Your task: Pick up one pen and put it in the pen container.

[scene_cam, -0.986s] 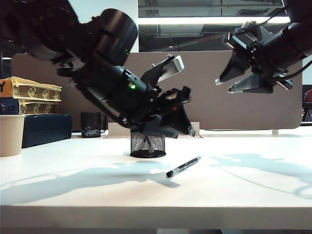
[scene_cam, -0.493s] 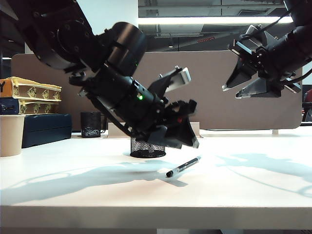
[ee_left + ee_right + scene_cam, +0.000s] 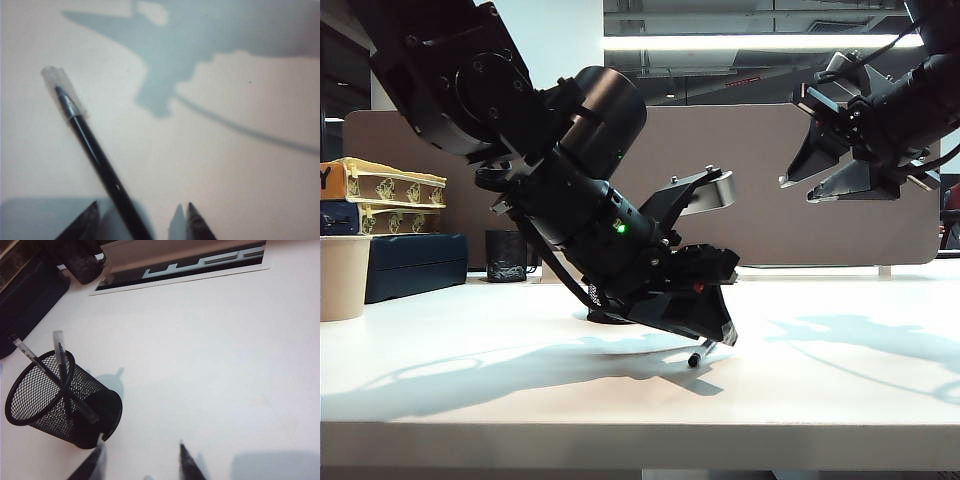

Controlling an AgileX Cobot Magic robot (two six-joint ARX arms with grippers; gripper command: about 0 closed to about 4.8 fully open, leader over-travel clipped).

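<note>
A slim pen (image 3: 95,150) with a clear cap lies flat on the white table (image 3: 840,380). In the exterior view only its near end (image 3: 697,357) pokes out under my left gripper (image 3: 725,335). That gripper (image 3: 142,210) is open, low over the table, with the pen's barrel passing between its fingertips and touching neither. The black mesh pen container (image 3: 55,400) stands upright with two pens leaning in it. In the exterior view it is almost hidden behind the left arm (image 3: 592,296). My right gripper (image 3: 798,190) hangs high at the right, open and empty (image 3: 142,447).
A beige cup (image 3: 340,277) stands at the far left, with a dark case (image 3: 415,262) and stacked boxes (image 3: 380,195) behind it. A dark mug (image 3: 507,256) sits at the back against the brown partition (image 3: 820,230).
My left arm has swung down and rightward until its open fingers straddle the pen, now covering the mesh cup and most of the pen. The right gripper has barely shifted.
</note>
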